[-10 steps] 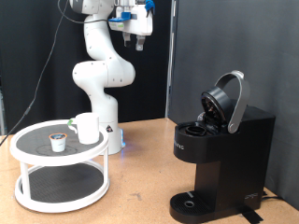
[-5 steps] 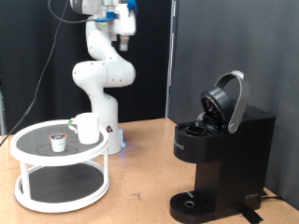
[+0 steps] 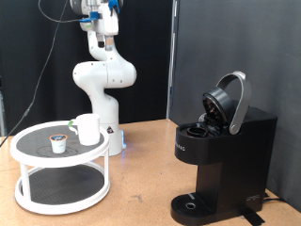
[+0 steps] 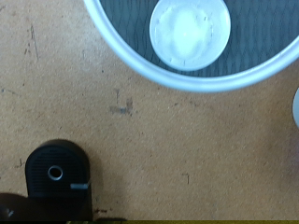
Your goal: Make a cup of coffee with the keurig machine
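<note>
The cup point(image 3: 87, 128), a small white mug, stands on the top shelf of a round white two-tier stand point(image 3: 28, 158) at the exterior view's left. In the wrist view the cup point(image 4: 192, 33) shows from above, inside the stand's rim point(image 4: 140, 67). The black keurig machine point(image 3: 221, 155) stands at the exterior view's right with its lid point(image 3: 230, 99) raised; it also shows in the wrist view point(image 4: 58, 173). My gripper point(image 3: 102, 38) hangs high above the table and holds nothing that shows. Its fingers do not show in the wrist view.
A small dark-topped coffee pod point(image 3: 59, 142) sits on the stand's top shelf beside the cup. The arm's white base point(image 3: 105, 85) stands behind the stand. A black backdrop point(image 3: 235, 47) stands behind the machine. The wooden table point(image 3: 141, 179) lies between stand and machine.
My gripper has swung towards the exterior view's left, still above the table. Cup, pod and machine have not moved.
</note>
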